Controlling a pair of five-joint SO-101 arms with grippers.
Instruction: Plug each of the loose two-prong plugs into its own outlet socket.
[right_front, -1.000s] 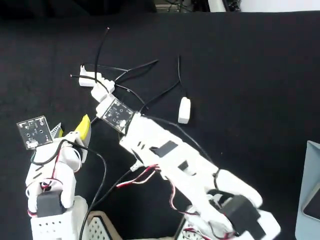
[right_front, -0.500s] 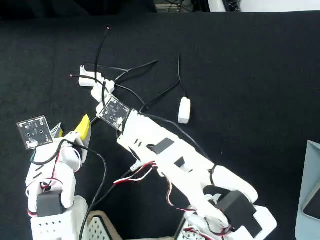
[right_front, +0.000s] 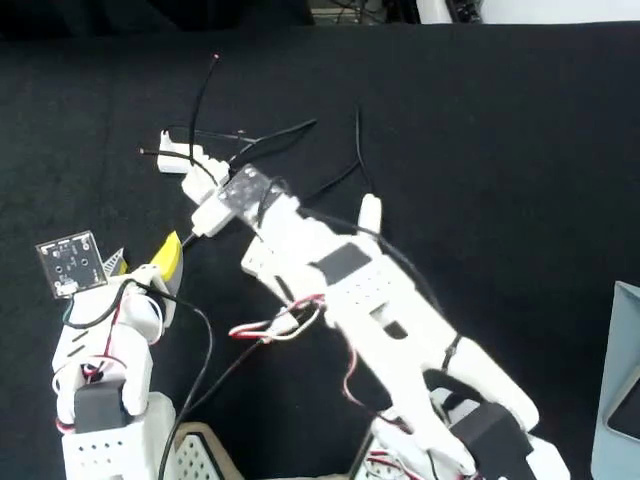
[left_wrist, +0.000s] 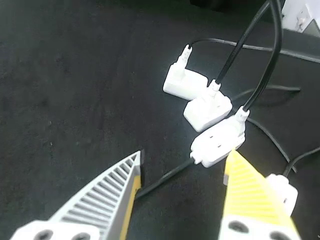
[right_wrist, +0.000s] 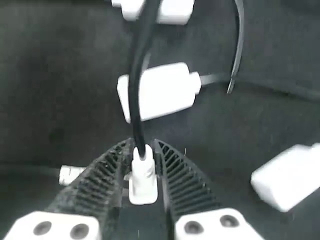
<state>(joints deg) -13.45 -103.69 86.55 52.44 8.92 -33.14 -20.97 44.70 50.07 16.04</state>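
Black cloth (right_front: 520, 150) is seen spread over the table.

Right gripper (right_wrist: 142, 146): jaws closed on a white plug (right_wrist: 142, 182), which is pinched between the two ribbed fingers. Its black cord (right_wrist: 137, 75) is led straight out ahead of the fingertips. Just beyond the tips a white block (right_wrist: 157, 90) is seen lying on the cloth, with a thin cord attached at one end. Contact between the block and the held plug cannot be determined.

In the high view the right arm (right_front: 350, 280) is stretched diagonally across the table toward the far left. White connector pieces (right_front: 178, 155) and tangled black cords (right_front: 280, 132) are gathered there. A loose white plug (right_front: 369, 218) is found lying just beside that arm, its cord trailing toward the far edge.

Left gripper (right_front: 140, 260): jaws open, nothing held. It is positioned at the near left of the table. In its wrist view a grey finger (left_wrist: 112, 192) and a yellow finger (left_wrist: 250, 195) are seen spread apart. Three white connector pieces are recorded in a row ahead of them. Plug or socket cannot be told for each.
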